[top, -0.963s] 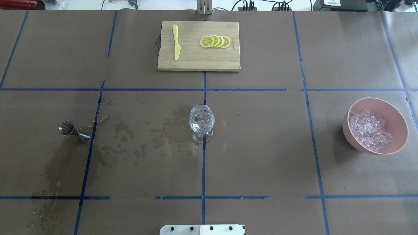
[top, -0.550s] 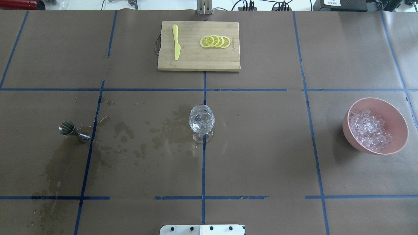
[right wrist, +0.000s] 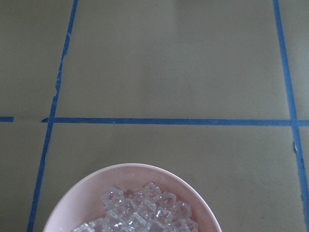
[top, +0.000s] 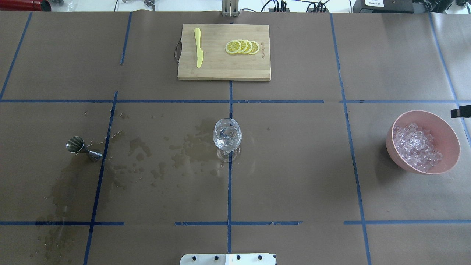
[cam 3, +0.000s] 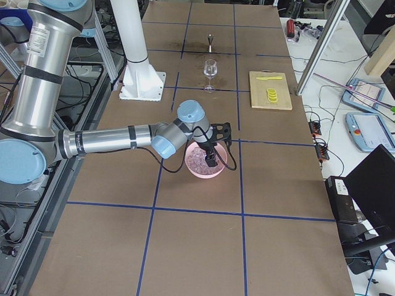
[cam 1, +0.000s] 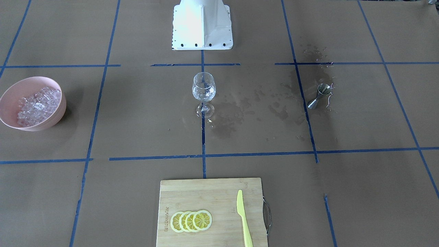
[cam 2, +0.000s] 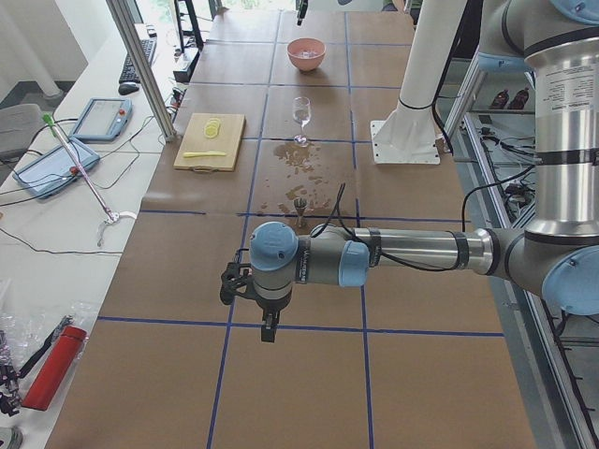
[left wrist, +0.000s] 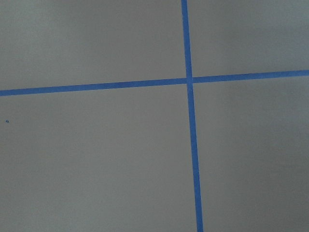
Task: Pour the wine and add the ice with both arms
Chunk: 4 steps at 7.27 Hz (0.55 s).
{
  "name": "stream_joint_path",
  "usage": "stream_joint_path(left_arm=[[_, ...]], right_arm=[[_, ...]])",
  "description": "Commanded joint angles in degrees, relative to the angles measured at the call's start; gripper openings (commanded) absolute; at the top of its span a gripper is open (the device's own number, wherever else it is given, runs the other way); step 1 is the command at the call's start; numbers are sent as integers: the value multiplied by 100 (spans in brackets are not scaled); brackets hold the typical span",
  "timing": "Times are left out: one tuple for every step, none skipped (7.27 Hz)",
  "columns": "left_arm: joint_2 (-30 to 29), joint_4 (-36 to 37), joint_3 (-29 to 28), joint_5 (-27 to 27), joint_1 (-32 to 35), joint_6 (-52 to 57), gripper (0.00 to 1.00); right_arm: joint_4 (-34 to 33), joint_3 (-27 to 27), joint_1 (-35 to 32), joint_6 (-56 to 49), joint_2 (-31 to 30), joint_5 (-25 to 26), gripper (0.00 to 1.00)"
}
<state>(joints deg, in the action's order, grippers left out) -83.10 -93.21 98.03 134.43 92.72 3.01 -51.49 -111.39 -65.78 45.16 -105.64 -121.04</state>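
Table [top: 294, 184] in brown paper, wet patches [top: 191, 147] left of centre. Left arm [cam 2: 412, 251] stretched low over bare paper at its own end, left gripper [cam 2: 269, 329] pointing down; finger gap unreadable from this angle. Right arm [cam 3: 105, 140] reaches to the pink bowl [top: 447, 129], right gripper [cam 3: 211, 163] at the bowl; gap unreadable too. Ice [top: 415, 145] heaped in the bowl. Glass [top: 227, 136] upright mid-table, a little wine [cam 1: 203, 92] inside. Jigger [top: 82, 147] well apart on the left arm's side.

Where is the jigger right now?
In the overhead view the jigger sits on the left side, just left of a blue tape line, with wet stains between it and the glass at centre.
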Motion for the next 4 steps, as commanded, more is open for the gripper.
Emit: stream_joint_path(left_arm=[[4,-30,5,5,-8,6,100],[4,-30,6,5,-9,6,100],[4,-30,6,5,-9,6,100],[-5,-30,6,5,-9,6,100]], right_arm=[[367,12,1255,1027,-9,1269,95],[367,12,1574,1091,-18,1563,88],[367,38,1794,1187,-18,1705,81],[367,38,1988,1223,-44,1863,78]])
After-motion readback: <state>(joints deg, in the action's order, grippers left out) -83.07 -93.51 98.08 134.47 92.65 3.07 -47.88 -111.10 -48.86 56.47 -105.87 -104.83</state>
